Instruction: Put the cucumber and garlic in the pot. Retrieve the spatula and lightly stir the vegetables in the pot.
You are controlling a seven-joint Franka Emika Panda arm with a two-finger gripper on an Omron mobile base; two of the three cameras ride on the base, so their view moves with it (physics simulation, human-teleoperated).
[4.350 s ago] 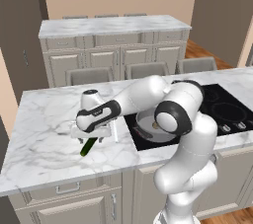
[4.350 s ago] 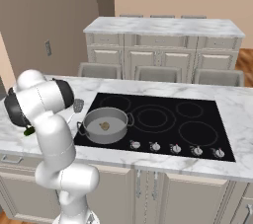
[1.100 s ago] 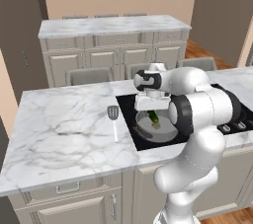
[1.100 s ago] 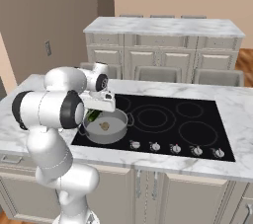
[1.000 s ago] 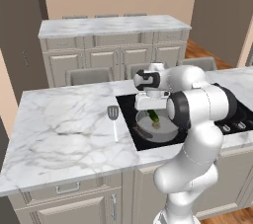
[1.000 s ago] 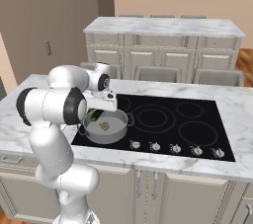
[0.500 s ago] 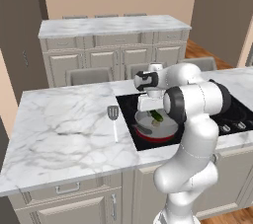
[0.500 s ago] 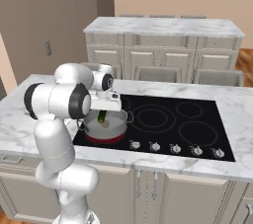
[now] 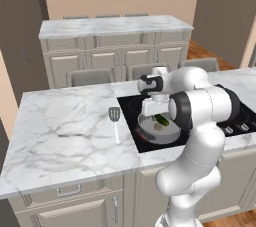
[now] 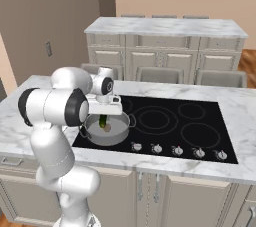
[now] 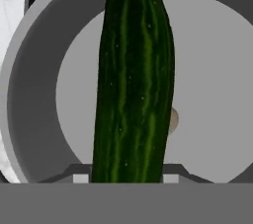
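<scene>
The grey pot (image 9: 145, 133) (image 10: 90, 132) (image 11: 29, 70) stands on the black cooktop's near left burner. My gripper (image 9: 156, 110) (image 10: 105, 111) (image 11: 126, 176) hangs straight above it, shut on the dark green cucumber (image 9: 161, 119) (image 10: 103, 120) (image 11: 133, 80), which is held roughly level over the pot. The small tan garlic (image 9: 159, 126) (image 10: 107, 128) (image 11: 172, 119) lies on the pot's floor, half hidden by the cucumber in the hand view. The spatula (image 9: 115, 116) lies flat on the marble counter left of the cooktop, its handle toward the front edge.
The black cooktop (image 10: 190, 126) stretches right of the pot, with a row of knobs (image 10: 175, 149) along its front. Marble counter (image 9: 60, 131) spreads to the left of the spatula. A second counter with cabinets and chair backs (image 9: 115, 33) stands behind.
My hand has stayed over the pot with the cucumber between its fingers, and the cucumber has dipped slightly lower into the pot. The spatula and garlic have not moved.
</scene>
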